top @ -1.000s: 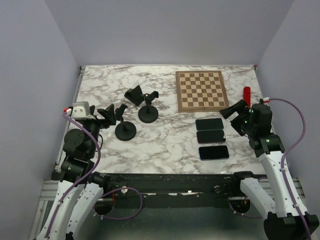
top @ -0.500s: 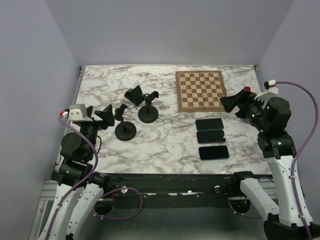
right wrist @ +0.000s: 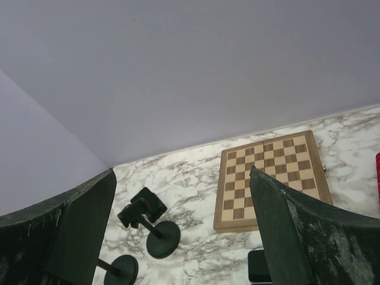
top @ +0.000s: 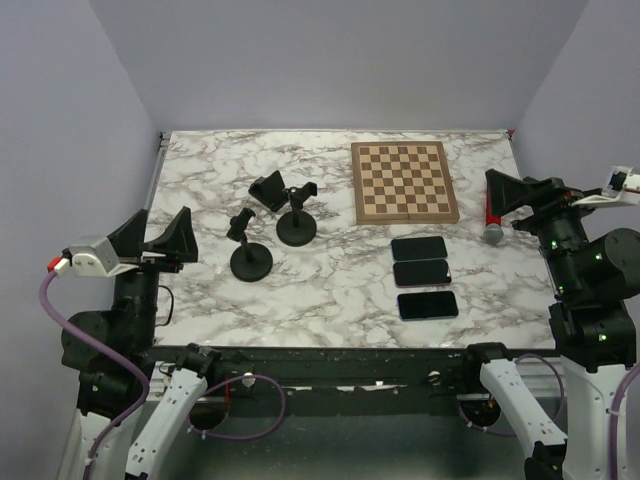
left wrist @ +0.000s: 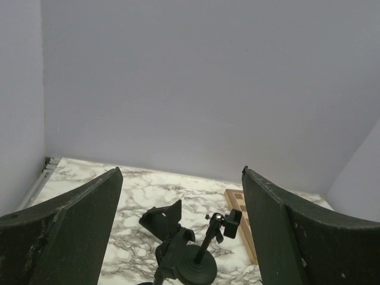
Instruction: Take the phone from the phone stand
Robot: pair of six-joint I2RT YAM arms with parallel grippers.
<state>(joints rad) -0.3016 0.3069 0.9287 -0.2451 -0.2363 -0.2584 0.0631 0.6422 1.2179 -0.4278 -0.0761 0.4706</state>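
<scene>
The left gripper [top: 157, 236] is hanging raised over the near left edge of the table [top: 330, 292], its 2 fingers standing wide apart and gripping nothing. Outward from it, toward the middle of the marble top, 2 black phone stands are sitting close together: the front stand [top: 250, 262] and the back stand [top: 296, 228]. Both cradles are showing bare, with no phone in either.

The right gripper [top: 512, 197] is hovering at the right edge, also spread wide and empty. Inward from it and toward the front, 3 dark phones [top: 421, 272] are lying flat in a column in front of the chessboard [top: 404, 181], their long sides running left to right.

The right arm is nearer the phones, the left arm nearer the stands. Judging by this, the removal is looking complete.
</scene>
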